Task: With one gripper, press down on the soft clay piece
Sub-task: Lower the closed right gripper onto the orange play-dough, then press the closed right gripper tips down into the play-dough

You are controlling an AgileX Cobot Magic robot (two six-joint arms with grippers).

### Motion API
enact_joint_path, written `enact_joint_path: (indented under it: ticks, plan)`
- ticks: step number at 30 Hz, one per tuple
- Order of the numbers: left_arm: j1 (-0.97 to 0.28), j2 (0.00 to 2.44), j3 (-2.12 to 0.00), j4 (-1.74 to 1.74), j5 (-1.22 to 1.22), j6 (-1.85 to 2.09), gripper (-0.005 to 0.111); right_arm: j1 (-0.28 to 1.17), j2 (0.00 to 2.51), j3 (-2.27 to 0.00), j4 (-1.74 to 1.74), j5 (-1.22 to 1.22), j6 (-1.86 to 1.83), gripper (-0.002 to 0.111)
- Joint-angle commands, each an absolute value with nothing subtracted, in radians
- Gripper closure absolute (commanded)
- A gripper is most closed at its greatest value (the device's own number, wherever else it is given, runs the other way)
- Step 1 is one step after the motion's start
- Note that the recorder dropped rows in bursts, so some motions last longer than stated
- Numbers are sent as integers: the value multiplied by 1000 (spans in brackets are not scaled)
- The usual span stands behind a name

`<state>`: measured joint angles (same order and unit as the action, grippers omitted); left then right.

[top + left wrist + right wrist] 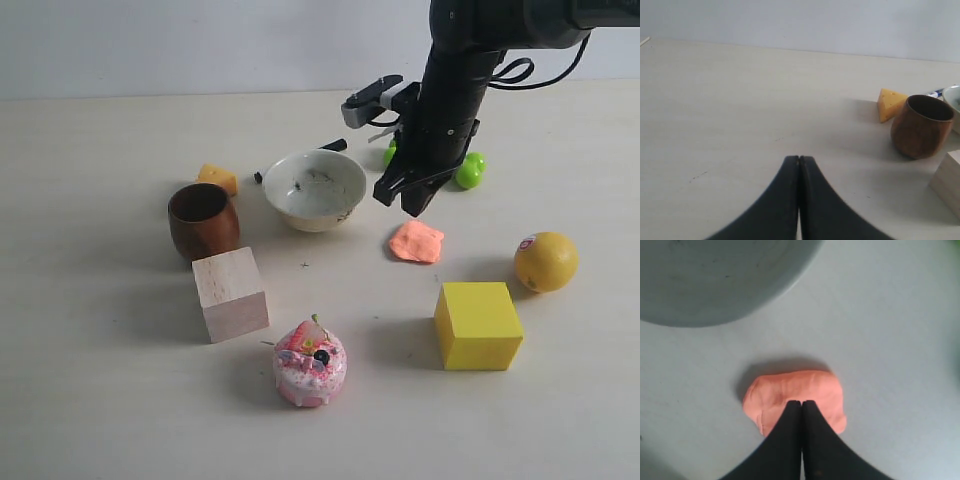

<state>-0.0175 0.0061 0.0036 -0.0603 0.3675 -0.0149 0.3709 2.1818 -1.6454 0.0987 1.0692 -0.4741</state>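
The soft clay piece [416,242], a flat salmon-orange blob, lies on the table between the white bowl and the yellow cube. My right gripper [412,206] hangs just above its far edge, shut and empty, tips pointing down. In the right wrist view the closed tips [801,402] stand over the middle of the clay [785,390]; whether they touch it I cannot tell. My left gripper [799,159] is shut on nothing over bare table, and does not show in the exterior view.
A white bowl [315,190] stands left of the clay, with a wooden cup [203,220], cheese wedge [217,178] and wooden block [230,293] further left. A yellow cube [478,325], a yellow fruit [546,261], a green toy [469,170] and a pink cake [310,363] surround it.
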Motion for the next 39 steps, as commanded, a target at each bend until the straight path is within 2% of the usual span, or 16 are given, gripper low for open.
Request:
enact_joint_path:
  ticks: [1, 25, 39]
  plan:
    - [-23, 0, 0, -60, 357, -21, 107, 373, 2180, -1638, 95, 1059, -467, 108]
    - [-23, 0, 0, -60, 357, -21, 107, 373, 2188, -1549, 92, 977, -467, 108]
    - [-23, 0, 0, -60, 357, -21, 107, 373, 2312, -1471, 95, 920, -467, 108]
